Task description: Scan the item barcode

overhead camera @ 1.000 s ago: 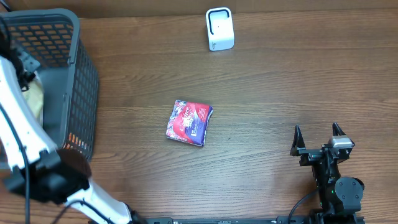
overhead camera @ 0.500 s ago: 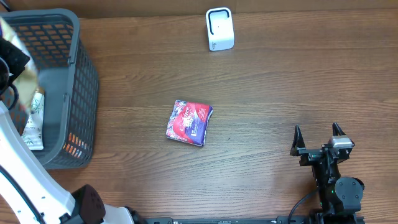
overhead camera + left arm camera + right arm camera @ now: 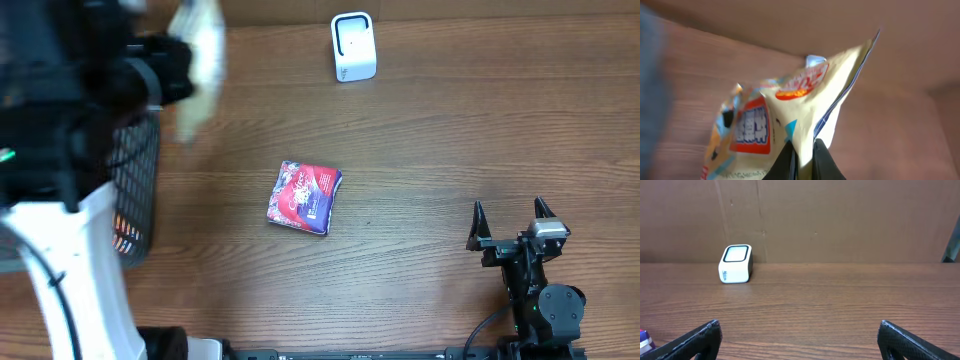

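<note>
**Bag in the air, scan not yet made**

The pickup part looks done. The left pincer is clamped tight on a thin edge of a pale snack bag, its jaws all but meeting on the film. In the overhead view the bag is a blur at the upper left of the frame, clear of the tabletop and just right of the basket.

The scanner stands at the top centre of the frame, well apart from the bag. In the left wrist view only a corner of it peeks out behind the bag's upper edge. By my reading, what remains is to carry the bag over to the scanner and turn its barcode toward the scanner's window. No barcode shows on the face the wrist camera sees, only red and orange printing, so the code may be on the far side.

The basket sits at the left edge of the frame, mostly hidden under the left arm. What is in it cannot be told.

A red packet lies flat at mid-frame, untouched. The right pincer rests at the lower right with its jaws spread wide and nothing between them.
</note>
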Controlling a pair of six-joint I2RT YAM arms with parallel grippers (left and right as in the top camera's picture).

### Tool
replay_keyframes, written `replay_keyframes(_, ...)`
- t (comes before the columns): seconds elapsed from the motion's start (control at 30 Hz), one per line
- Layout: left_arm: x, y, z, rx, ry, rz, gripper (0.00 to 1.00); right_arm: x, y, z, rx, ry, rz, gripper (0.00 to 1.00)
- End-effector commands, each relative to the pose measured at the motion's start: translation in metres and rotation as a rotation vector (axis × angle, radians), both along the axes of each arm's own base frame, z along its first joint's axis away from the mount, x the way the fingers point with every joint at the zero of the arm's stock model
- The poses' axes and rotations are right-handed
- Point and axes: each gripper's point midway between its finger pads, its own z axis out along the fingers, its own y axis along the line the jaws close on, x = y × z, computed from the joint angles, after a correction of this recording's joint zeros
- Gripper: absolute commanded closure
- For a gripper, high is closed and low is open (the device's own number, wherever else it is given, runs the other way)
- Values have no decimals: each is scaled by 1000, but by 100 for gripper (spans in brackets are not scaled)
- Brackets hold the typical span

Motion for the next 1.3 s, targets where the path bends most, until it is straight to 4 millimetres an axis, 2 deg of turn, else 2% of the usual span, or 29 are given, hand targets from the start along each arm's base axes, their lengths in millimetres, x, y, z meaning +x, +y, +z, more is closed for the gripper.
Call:
replay_keyframes(0.0, 12, -50, -28, 28, 75, -138, 96, 0, 1, -1, -4, -7, 3, 0)
replay_keyframes(0.17, 30, -119, -90, 60, 232, -285, 96, 0, 1, -1, -4, -7, 4, 0)
replay_keyframes(0.3, 41, -164, -153, 106, 375, -368, 96, 0, 1, -1, -4, -7, 4, 0)
replay_keyframes(0.37, 44, -178, -183, 131, 439, -393, 96, 0, 1, -1, -4, -7, 4, 0)
replay_keyframes(0.47, 49, -188, -219, 170, 512, -399, 96, 0, 1, -1, -4, -7, 3, 0)
replay_keyframes(0.57, 53, -189, -237, 181, 549, -397, 96, 0, 1, -1, -4, -7, 4, 0)
replay_keyframes(0.7, 55, -184, -231, 194, 523, -415, 96, 0, 1, -1, -4, -7, 4, 0)
replay_keyframes(0.83, 56, -173, -199, 192, 442, -424, 96, 0, 1, -1, -4, -7, 4, 0)
replay_keyframes(0.93, 56, -159, -166, 181, 369, -396, 88, 0, 1, -1, -4, -7, 4, 0)
replay_keyframes(1.0, 54, -147, -144, 174, 322, -371, 68, 0, 1, -1, -4, -7, 4, 0)
replay_keyframes(1.07, 50, -135, -128, 167, 290, -348, 33, 0, 1, -1, -4, -7, 4, 0)
replay_keyframes(1.1, 47, -129, -121, 167, 279, -336, 21, 0, 1, -1, -4, -7, 4, 0)
replay_keyframes(1.17, 42, -110, -106, 180, 254, -290, 12, 0, 1, -1, -4, -7, 3, 0)
replay_keyframes(1.23, 34, -78, -84, 196, 214, -211, 0, 0, 1, -1, -4, -7, 4, 0)
replay_keyframes(1.27, 31, -69, -78, 196, 201, -188, 0, 0, 1, -1, -4, -7, 4, 0)
